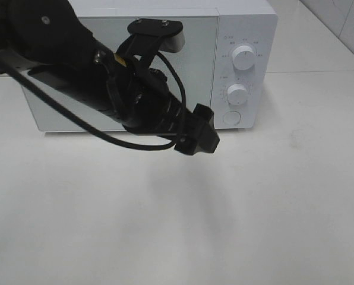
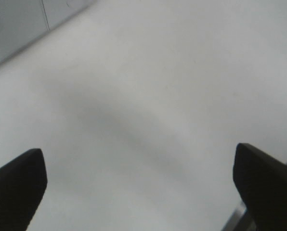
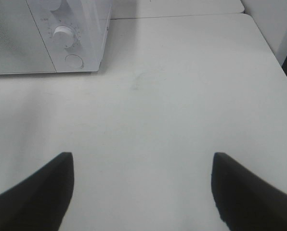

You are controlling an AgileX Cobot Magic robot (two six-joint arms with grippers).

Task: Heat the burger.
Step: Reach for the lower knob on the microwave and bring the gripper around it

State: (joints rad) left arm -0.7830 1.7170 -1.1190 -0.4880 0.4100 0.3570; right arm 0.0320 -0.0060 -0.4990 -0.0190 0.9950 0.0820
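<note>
Noted first, across the lower part of the high view, only the bare white table, with a soft shadow near the middle. Saw in the left wrist view the left gripper with its jaws wide apart, one dark fingertip at the lower left corner and the other at the lower right. Held nothing; only table surface between them. Found the same for the right gripper in the right wrist view: jaws wide, gripping nothing, white table between.

Farther, in the middle of the high view, met the black left arm, reaching from the upper left corner down to the centre, with a black cable looping under it. Hid in this way a large part of the microwave door.

Behind the arm, at the top of the frame, saw the white microwave, the only container here, with the door shut. Counted on its panel, right of the door, an upper knob, a lower knob and a round button below them.

Could not tell where the burger was: appeared in no view, and could not see through the grey door glass.
</note>
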